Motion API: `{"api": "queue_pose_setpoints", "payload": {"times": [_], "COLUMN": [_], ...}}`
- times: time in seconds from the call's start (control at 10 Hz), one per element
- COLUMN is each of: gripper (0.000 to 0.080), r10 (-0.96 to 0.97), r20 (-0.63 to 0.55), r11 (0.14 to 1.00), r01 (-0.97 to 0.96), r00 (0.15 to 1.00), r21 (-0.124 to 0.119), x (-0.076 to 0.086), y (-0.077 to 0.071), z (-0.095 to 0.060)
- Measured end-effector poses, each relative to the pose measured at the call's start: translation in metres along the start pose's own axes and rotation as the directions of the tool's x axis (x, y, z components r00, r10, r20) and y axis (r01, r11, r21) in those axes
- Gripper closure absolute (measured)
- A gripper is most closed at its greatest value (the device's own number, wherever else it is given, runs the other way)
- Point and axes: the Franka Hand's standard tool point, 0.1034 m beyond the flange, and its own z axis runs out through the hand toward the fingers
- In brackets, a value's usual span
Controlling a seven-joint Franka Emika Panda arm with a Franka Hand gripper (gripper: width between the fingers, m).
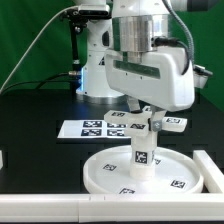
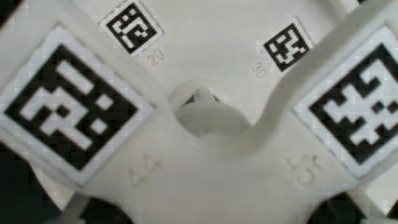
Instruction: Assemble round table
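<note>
The large white disc (image 1: pixel 105 177) lies flat at the front of the table, with small square tags on it. The short white leg (image 1: pixel 142 152), carrying a tag, stands upright on its central hub. The small base piece (image 1: pixel 158 122) sits on top of the leg, and my gripper (image 1: pixel 141 116) comes straight down on it and seems shut on it. In the wrist view the base piece (image 2: pixel 208 120) fills the picture, with a big tag on each side. The disc (image 2: pixel 205 35) shows beyond it. My gripper (image 2: pixel 214 208) is mostly hidden; its fingers do not show clearly.
The marker board (image 1: pixel 92 128) lies just behind the disc. A white block (image 1: pixel 207 168) stands at the exterior view's right of the disc. A white rail (image 1: pixel 60 208) runs along the front edge. The arm's base (image 1: pixel 95 70) stands at the back.
</note>
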Motion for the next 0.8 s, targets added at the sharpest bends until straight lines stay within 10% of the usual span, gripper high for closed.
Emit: {"api": "queue_pose_setpoints", "payload": {"times": [0.3, 0.4, 0.6, 0.8], "gripper": [0.0352, 0.0206, 0.0161, 0.0153], "r10": [0.064, 0.063, 0.063, 0.047], "r20": [0.000, 0.000, 0.001, 0.035], "r11": [0.998, 0.998, 0.998, 0.998], "r01": [-0.064, -0.063, -0.063, -0.048], "r00": [0.998, 0.998, 0.998, 0.998], "r21": [0.006, 0.005, 0.006, 0.031], "x": [0.000, 0.000, 0.000, -0.003], "y": [0.001, 0.001, 0.000, -0.005], "z": [0.000, 0.001, 0.000, -0.033]}}
